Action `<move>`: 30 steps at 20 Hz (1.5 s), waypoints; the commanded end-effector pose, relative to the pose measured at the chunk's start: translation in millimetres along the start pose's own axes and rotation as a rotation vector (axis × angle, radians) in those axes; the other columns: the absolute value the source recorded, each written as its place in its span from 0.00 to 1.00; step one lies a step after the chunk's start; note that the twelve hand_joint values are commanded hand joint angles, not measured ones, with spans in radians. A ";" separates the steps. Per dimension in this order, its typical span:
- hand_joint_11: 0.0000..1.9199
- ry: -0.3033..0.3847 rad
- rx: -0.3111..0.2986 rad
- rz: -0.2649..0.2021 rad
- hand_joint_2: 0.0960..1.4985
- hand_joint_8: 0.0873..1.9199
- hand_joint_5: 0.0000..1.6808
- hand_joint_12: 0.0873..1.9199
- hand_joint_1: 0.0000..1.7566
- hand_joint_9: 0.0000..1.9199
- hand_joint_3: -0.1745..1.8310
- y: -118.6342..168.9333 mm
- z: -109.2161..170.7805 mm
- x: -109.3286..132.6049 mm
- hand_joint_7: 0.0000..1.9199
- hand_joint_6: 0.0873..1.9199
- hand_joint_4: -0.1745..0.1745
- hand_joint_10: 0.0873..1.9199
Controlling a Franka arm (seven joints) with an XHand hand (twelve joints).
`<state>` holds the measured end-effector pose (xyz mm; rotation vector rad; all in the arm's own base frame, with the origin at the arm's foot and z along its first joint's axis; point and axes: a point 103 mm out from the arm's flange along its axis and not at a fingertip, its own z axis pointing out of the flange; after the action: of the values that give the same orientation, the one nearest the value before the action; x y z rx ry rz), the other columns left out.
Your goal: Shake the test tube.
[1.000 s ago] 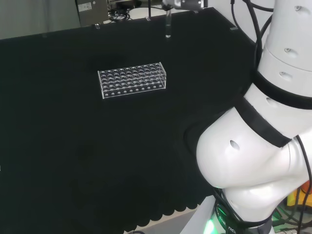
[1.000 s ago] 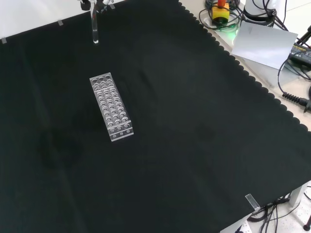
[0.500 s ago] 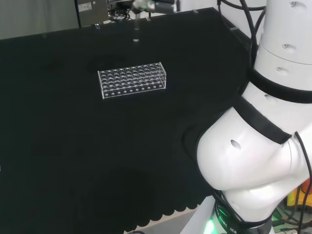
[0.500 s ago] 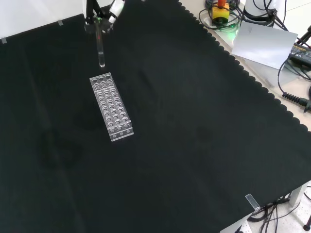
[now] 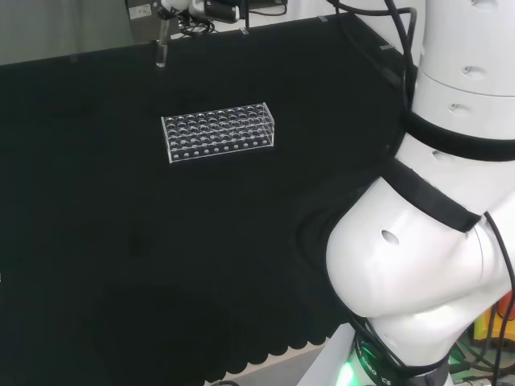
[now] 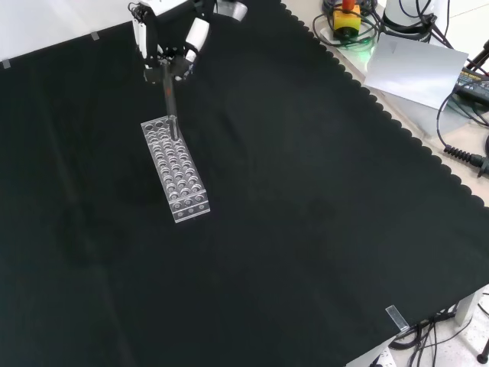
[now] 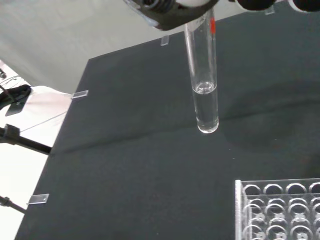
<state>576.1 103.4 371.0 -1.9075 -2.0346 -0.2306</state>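
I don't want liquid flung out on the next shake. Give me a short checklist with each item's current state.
1. Test tube pinched by the hand: ok, fingers close on its upper end.
2. Tube upright: ok, it hangs nearly vertical in the front view.
3. Liquid level low: ok, clear liquid sits in the bottom part, far below the top.
4. Tube capped: cannot tell, the top is hidden by the hand.
5. Tube clear of the test tube rack: ok, the wrist view shows it in the air beside the rack.

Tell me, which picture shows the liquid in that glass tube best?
The wrist view: the test tube is close, with clear liquid filling its bottom part. The front view shows the tube thin, hanging from the hand; the head view shows just a small sliver.
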 end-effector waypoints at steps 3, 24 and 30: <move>0.63 -0.016 0.007 0.040 0.66 0.12 0.90 0.46 0.70 0.87 0.00 -6.0 -2.2 -21.3 0.93 0.00 0.00 0.15; 0.63 -0.229 -0.036 0.360 0.66 0.12 0.90 0.46 0.70 0.87 0.00 -42.4 -48.1 -174.0 0.93 0.00 0.00 0.15; 0.63 -0.197 -0.033 0.269 0.66 0.12 0.90 0.46 0.70 0.87 0.00 -29.4 -36.4 -134.2 0.93 0.00 0.00 0.15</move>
<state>550.9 -65.6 359.1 -2.3409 -1.8106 0.0306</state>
